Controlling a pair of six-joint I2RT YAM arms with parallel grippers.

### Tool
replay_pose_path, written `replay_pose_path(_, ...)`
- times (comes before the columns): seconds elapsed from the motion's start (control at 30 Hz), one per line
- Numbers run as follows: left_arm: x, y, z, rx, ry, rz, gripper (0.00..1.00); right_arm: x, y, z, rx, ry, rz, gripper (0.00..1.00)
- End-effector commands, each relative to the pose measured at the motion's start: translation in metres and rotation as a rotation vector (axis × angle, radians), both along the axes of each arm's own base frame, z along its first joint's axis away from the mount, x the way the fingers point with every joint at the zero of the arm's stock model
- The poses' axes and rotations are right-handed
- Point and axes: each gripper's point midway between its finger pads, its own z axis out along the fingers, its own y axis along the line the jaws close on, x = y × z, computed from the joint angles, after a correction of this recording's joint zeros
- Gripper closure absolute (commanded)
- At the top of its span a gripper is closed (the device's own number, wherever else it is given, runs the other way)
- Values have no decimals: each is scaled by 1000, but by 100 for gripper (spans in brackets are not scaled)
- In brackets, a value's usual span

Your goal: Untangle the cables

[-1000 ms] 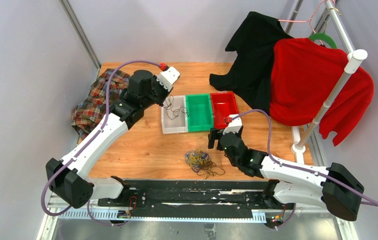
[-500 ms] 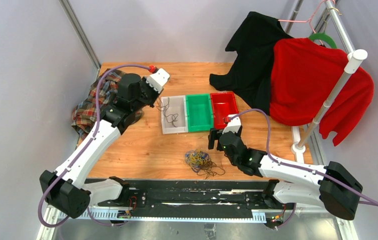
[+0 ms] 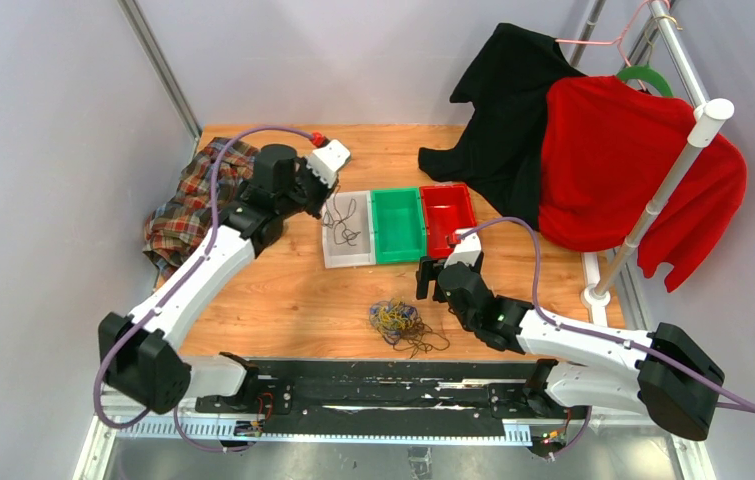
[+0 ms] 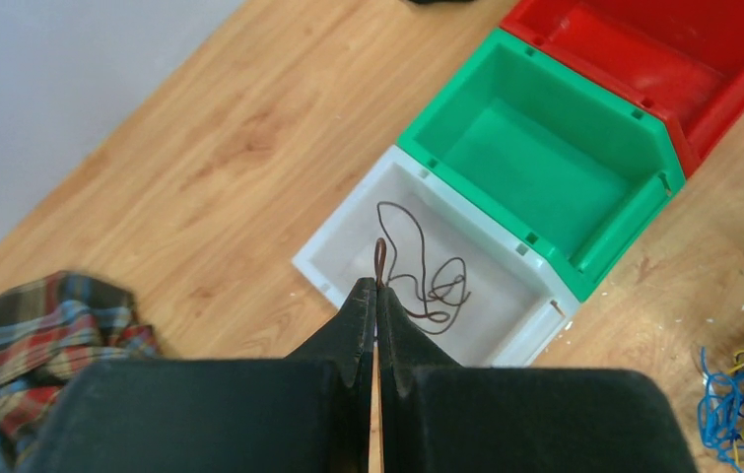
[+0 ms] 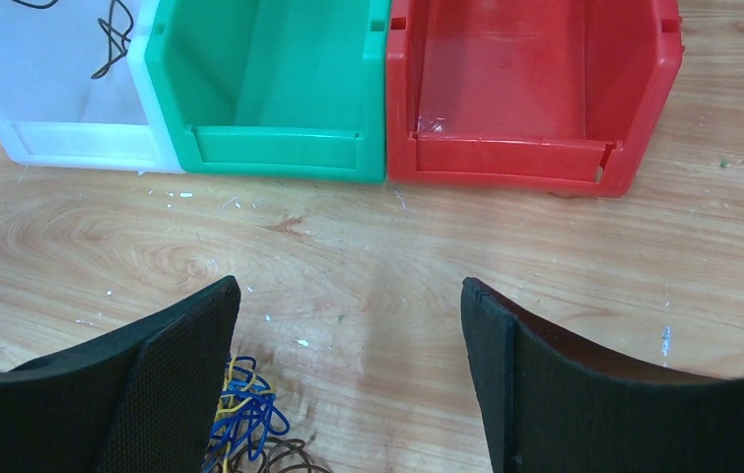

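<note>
Wooden table (image 3: 303, 290): left tool (image 4: 377, 288) pinching black cable (image 4: 379, 256) over white bin (image 4: 348, 212); right tool (image 5: 348, 296) spread.

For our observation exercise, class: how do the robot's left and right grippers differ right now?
The left gripper is shut, pinching a dark cable; the right gripper stands wide open, holding nothing. The left gripper hangs over the white bin; the right gripper is above bare table beside the cable clump. Both have black fingers.
</note>
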Motion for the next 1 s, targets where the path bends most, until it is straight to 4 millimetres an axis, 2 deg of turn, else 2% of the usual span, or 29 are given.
replay_pose_path(0.0, 11, -26, -3, -25, 24, -61, 99, 7, -3, 12, 31, -14, -43, 18)
replay_pose_path(0.17, 24, -38, -28, 47, 78, -76, 100, 9, -3, 18, 36, -26, -47, 18)
replay_pose_path(0.43, 29, -25, -112, 242, 218, -25, 100, 10, -3, 27, 35, -37, -35, 18)
replay_pose_path(0.5, 31, -24, -127, 265, 227, -19, 100, 9, -5, 29, 36, -39, -33, 18)
replay_pose_path(0.83, 55, -24, -180, 354, 193, 15, 100, 7, -7, 33, 36, -35, -27, 19)
replay_pose_path(0.97, 67, -24, -180, 358, 156, 35, 100, 6, -8, 33, 35, -34, -26, 19)
